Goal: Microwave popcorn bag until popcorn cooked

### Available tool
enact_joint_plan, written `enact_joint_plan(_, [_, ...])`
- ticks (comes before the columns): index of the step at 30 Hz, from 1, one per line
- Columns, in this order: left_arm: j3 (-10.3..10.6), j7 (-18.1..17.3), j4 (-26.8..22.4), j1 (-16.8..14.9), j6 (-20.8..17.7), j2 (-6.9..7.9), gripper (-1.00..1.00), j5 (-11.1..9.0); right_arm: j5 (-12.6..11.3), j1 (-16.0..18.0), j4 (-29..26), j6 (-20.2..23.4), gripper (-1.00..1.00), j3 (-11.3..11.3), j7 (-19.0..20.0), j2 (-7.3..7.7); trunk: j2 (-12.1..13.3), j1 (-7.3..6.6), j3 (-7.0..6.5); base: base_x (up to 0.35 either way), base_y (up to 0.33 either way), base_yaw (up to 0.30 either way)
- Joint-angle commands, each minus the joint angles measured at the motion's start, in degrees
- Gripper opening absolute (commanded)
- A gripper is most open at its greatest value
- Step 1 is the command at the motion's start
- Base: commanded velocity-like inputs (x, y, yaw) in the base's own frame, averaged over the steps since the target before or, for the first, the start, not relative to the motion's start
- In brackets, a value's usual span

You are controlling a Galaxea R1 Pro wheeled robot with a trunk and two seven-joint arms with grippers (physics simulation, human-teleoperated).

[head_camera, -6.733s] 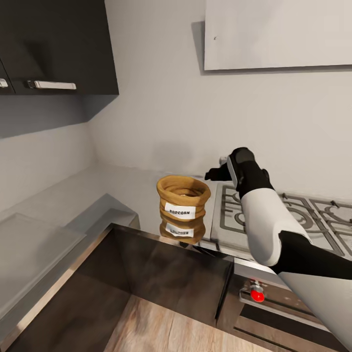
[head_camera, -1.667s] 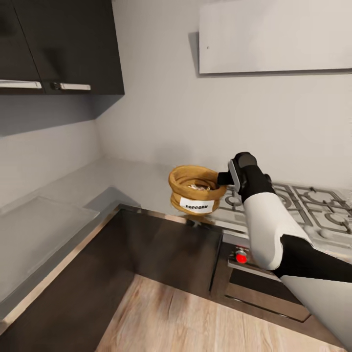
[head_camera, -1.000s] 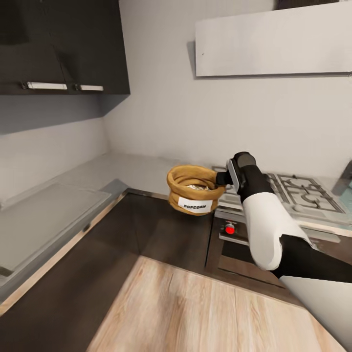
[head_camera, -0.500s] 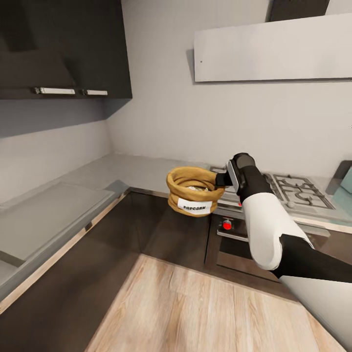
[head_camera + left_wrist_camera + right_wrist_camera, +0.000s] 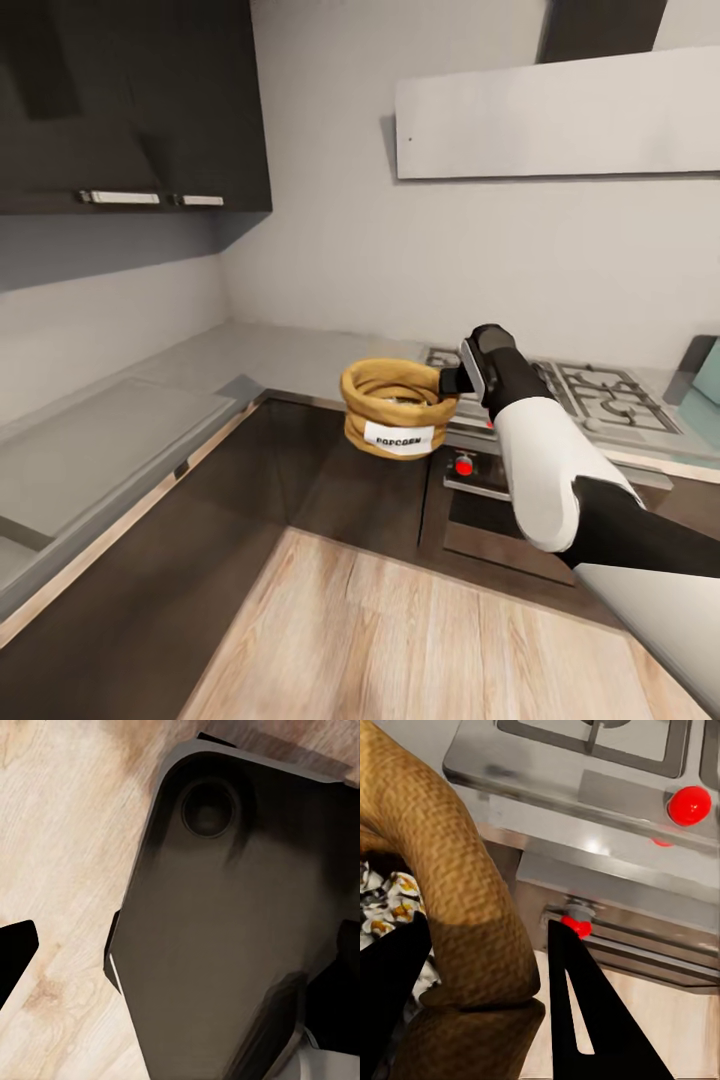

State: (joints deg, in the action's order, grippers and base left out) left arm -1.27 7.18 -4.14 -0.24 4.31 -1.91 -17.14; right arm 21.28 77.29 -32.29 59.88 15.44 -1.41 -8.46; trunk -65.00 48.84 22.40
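Countertop [image 5: 290, 350] of glossy grey steel runs along the far wall and turns down the left side over dark cabinets [image 5: 330, 490], with pale wooden floor [image 5: 400, 640] filling the near ground. Dark wall cabinets [image 5: 140, 100] hang at upper left, and a long pale panel [image 5: 560, 115] is fixed to the far wall on the right. Right of the countertop sits the grated gas hob [image 5: 590, 390], with a dark oven [image 5: 500, 500] and a red knob [image 5: 463, 466] below it. A sliver of pale mint-blue box shows at the far right edge — probably the microwave [image 5: 708, 370], though too little is seen to be sure.

The right arm [image 5: 545, 470] reaches forward from the near right in its white and black shell. The right gripper [image 5: 450, 378] is clamped on the rolled rim of the popcorn bag [image 5: 395, 408], which hangs clear of the countertop, out in front of the cabinet fronts just left of the oven. In the right wrist view one black finger [image 5: 574, 1020] sits outside the tan rim [image 5: 457, 907] and the other inside, beside the white kernels [image 5: 390, 900].

The left wrist view looks down on wooden floor [image 5: 60, 832] and a dark body panel [image 5: 225, 930]; a black fingertip [image 5: 15, 952] pokes in at the edge — whether the left gripper is open or closed cannot be told.
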Motion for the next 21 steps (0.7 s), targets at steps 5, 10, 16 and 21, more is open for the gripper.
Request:
enact_joint_plan(5, [-0.1,0.1,0.0,0.0,0.2,-0.02,1.00,-0.3,0.4,0.1,0.2,0.1,-1.00,0.2,-0.2,0.03,0.0,0.00,-0.40,0.000,0.000,0.000])
enact_joint_plan(10, [-0.1,0.1,0.0,0.0,0.2,-0.02,1.00,-0.3,0.4,0.1,-0.3,0.1,-1.00,0.3,-0.2,0.03,0.0,0.00,-0.87,0.000,0.000,-0.001])
enact_joint_plan(16, [-0.1,0.1,0.0,0.0,0.3,-0.02,1.00,-0.3,0.3,0.1,-0.5,0.1,-1.00,0.3,-0.2,0.03,0.0,0.00,-1.39,0.000,0.000,-0.112])
enact_joint_plan(21, [-0.1,0.1,0.0,0.0,0.3,-0.02,1.00,-0.3,0.3,0.1,-0.5,0.1,-1.00,0.3,-0.2,0.01,0.0,0.00,-1.78,0.000,0.000,-0.182])
